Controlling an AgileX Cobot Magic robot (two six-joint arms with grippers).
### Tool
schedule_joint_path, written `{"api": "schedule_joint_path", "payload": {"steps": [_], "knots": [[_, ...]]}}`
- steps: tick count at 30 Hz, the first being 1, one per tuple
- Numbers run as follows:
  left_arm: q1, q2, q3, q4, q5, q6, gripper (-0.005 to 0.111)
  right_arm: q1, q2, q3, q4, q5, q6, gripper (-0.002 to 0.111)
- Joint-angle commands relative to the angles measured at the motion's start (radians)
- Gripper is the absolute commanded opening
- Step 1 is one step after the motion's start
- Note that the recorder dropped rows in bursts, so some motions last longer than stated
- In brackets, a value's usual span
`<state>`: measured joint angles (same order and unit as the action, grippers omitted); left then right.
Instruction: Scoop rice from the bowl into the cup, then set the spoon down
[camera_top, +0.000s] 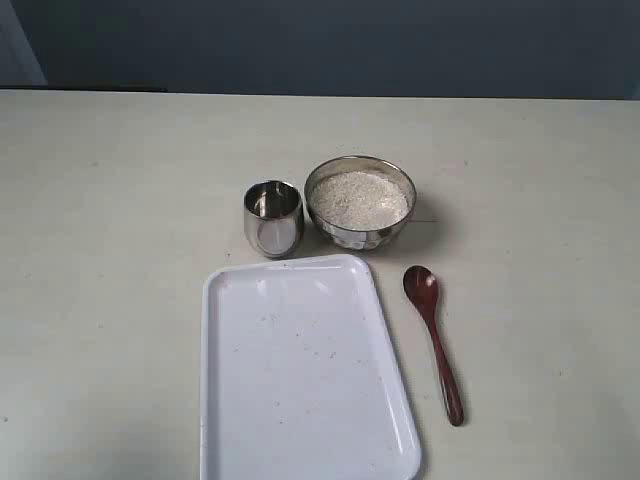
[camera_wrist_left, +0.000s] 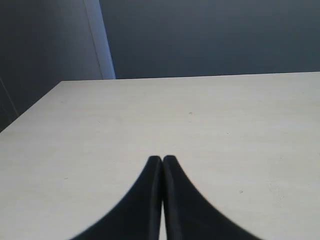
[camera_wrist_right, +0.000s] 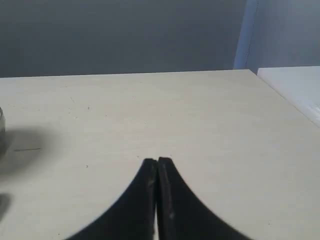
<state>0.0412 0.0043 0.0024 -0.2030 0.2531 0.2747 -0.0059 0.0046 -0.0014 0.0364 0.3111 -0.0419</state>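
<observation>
A pale, matte surface (camera_top: 110, 200) was seen before a dark blue-grey wall. By the look of it, the task had not been begun. The wooden spoon (camera_top: 434, 340) was laid flat on the surface just beside the right edge of a white plastic tray (camera_top: 300, 390). Its oval head was turned toward the steel bowl (camera_top: 362, 240) and its slim handle was pointed away from it. No grip had been taken on it.

The bowl was filled nearly to the rim with rice (camera_top: 359, 197), an even heap of small white grains. The steel cup (camera_top: 272, 222) was stood upright just beside the bowl on its left, close to the tray's far edge. No rice could be made out inside it, only bright reflections.

The left gripper (camera_wrist_left: 162, 159) was held with its jaws pressed together on nothing, over bare surface. The right gripper (camera_wrist_right: 157, 161) was likewise closed and empty. Neither gripper was shown in the exterior view. All was judged left to do: taking up the spoon, scooping, tipping the rice into the cup and setting the spoon down.
</observation>
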Motion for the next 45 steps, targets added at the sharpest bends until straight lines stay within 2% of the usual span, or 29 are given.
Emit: {"api": "schedule_joint_path", "payload": {"steps": [1,4,7,8,10,12,22,28,35,38,41,43,45], "knots": [[0.001,-0.004,-0.002,0.001,-0.014,-0.003,0.001,-0.005,-0.005,0.001,-0.018,-0.021,0.001,0.0],[0.001,-0.004,-0.002,0.001,-0.014,-0.003,0.001,-0.005,-0.005,0.001,-0.091,-0.106,-0.007,0.0],[0.001,-0.004,-0.002,0.001,-0.014,-0.003,0.001,-0.005,-0.005,0.001,0.006,-0.203,0.003,0.0],[0.001,-0.004,-0.002,0.001,-0.014,-0.003,0.001,-0.005,-0.005,0.001,0.223,-0.238,0.096,0.0],[0.001,-0.004,-0.002,0.001,-0.014,-0.003,0.001,-0.005,-0.005,0.001,0.501,-0.281,0.18,0.0],[0.001,-0.004,-0.002,0.001,-0.014,-0.003,0.001,-0.005,-0.005,0.001,0.595,-0.26,0.18,0.0],[0.001,-0.004,-0.002,0.001,-0.014,-0.003,0.001,-0.003,-0.005,-0.005,0.677,-0.238,0.235,0.0],[0.001,-0.004,-0.002,0.001,-0.014,-0.003,0.001,-0.003,0.005,-0.236,0.645,-0.136,-0.037,0.0],[0.001,-0.004,-0.002,0.001,-0.014,-0.003,0.001,-0.003,0.388,-0.629,0.645,0.11,-0.353,0.0],[0.001,-0.004,-0.002,0.001,-0.014,-0.003,0.001,-0.003,0.627,-0.812,0.641,0.241,-0.406,0.0],[0.001,-0.004,-0.002,0.001,-0.014,-0.003,0.001,-0.003,0.859,-0.985,0.625,0.475,-0.414,0.0],[0.001,-0.004,-0.002,0.001,-0.014,-0.003,0.001,-0.003,1.02,-1.051,0.617,0.615,-0.417,0.0],[0.001,-0.004,-0.002,0.001,-0.014,-0.003,0.001,0.021,1.126,-1.061,0.6,0.646,-0.425,0.0]]}}
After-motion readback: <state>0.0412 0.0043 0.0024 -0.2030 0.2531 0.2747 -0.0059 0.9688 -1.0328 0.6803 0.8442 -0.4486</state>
